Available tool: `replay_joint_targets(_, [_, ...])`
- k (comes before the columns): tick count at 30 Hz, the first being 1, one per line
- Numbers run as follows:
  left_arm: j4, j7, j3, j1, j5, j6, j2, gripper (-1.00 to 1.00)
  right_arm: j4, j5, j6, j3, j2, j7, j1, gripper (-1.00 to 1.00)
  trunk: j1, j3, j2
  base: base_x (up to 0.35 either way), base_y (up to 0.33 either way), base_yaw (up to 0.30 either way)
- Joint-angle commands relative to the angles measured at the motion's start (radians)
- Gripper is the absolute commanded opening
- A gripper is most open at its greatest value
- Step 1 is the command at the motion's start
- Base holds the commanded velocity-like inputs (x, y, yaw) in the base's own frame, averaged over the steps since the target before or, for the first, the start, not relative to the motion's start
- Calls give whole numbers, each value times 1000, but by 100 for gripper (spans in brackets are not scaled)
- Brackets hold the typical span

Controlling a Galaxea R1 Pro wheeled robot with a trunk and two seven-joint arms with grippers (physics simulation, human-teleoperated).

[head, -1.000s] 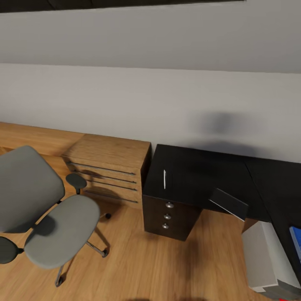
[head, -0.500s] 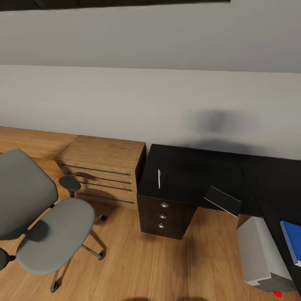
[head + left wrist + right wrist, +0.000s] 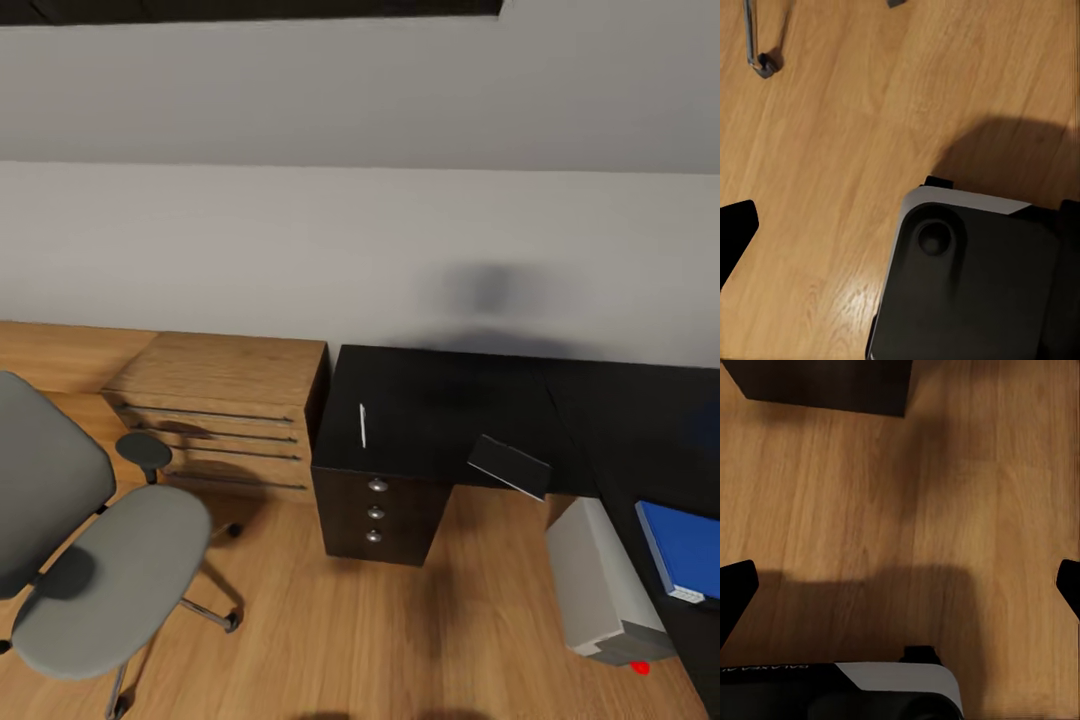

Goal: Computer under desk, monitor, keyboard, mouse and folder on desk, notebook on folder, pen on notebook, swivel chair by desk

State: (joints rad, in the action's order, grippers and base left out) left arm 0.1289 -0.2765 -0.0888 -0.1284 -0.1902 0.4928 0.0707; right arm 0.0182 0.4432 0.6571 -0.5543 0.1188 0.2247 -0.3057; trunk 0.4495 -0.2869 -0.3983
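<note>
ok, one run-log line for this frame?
phase: in transit | thin white pen and dark grey notebook: on black desk | bright blue folder: on desk | grey swivel chair: apart

A broad stretch of light wood plank floor (image 3: pixel 330 640) lies open in the near middle. The grey padded swivel chair (image 3: pixel 90 560) blocks the near left; the light wooden drawer chest (image 3: pixel 215 420) and black three-drawer cabinet (image 3: pixel 375 510) stand side by side against the far wall. The pale grey computer tower (image 3: pixel 600 590) fills the near right under the black desk (image 3: pixel 640 430).
</note>
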Motion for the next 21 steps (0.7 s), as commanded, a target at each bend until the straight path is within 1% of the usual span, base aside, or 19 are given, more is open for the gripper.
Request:
replay_joint_targets(1, [0,-5,-9,0,-7,3,1,100,2,4,2,-8,0,5,-1,100,1,-1,-2,-6,10,-264])
replay_joint_targets(9, [0,-7,-7,0,-7,4,3,100,-1,7,2,-5,-1,5,-1,100,1,3,-2,-2,3,-272])
replay_joint_targets(13, [0,-7,-6,0,-8,4,2,100,-3,7,1,-4,-1,6,-1,100,16,-9,-30,0,0,-272])
replay_joint_targets(21, [1,-10,-5,0,-9,-5,-3,100,-6,5,3,-6,1,7,-1,100,47,-34,-86,0,0,-30])
